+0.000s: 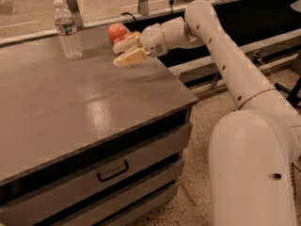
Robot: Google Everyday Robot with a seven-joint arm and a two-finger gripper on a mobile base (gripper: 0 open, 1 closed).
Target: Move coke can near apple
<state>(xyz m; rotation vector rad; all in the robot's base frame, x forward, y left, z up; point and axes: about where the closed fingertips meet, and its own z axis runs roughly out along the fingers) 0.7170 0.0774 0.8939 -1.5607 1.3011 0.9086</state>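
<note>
Partly hidden, the apple (pixel 115 31) sits just behind the parted fingers (pixel 131 57).

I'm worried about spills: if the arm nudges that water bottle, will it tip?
Probably tippy: the water bottle stands upright, tall and narrow. It looks like clear plastic, so it is likely light and apt to tip over. The gripper hovers by the apple, apart from the bottle.

Gripper (pixel 121 53) above far right of grey cabinet top (pixel 70 107). Below it, nearer camera: drawer, black handle (pixel 113 171). Speckled floor (pixel 200 192) lower right. Glass partition (pixel 103 1) behind.
</note>
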